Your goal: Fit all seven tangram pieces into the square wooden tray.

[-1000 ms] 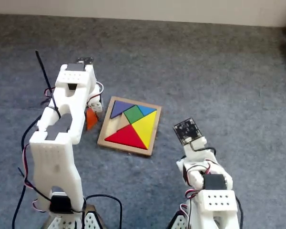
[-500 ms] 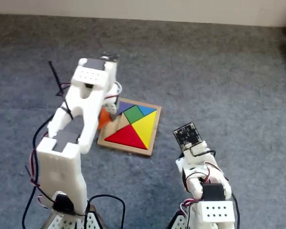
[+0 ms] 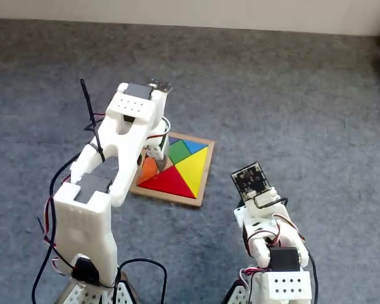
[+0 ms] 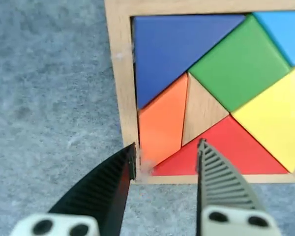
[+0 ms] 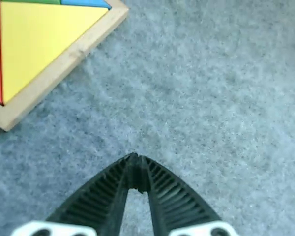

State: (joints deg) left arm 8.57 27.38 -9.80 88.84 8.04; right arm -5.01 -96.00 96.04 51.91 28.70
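The left gripper (image 4: 166,146) hung low over 1 edge of the tray (image 4: 119,73), its jaws apart and holding nothing. 1 fingertip was at the wooden frame and the other over the red triangle (image 4: 221,155). The narrow end of the orange piece (image 4: 161,120) lay between them; whether either tip touched it could not be told. The orange piece sat inside the tray along the frame, with 1 end against the blue triangle (image 4: 172,44) and the other against the red triangle. Just beside it was a bare 3-cornered gap (image 4: 201,110), closed in by the orange piece, the green square (image 4: 241,64) and the red triangle. Beyond these lay the yellow triangle (image 4: 275,128) and a light blue piece (image 4: 282,27), so 6 pieces were in the tray.

In the high view the left arm (image 3: 130,126) reached over the tray's far left corner and hid the blue triangle.

The right gripper (image 5: 136,172) had its jaws together at the tips, with nothing between them. It hung over the grey carpet (image 5: 211,98), near 1 corner of the tray but apart from it, and the yellow triangle lay against the frame there
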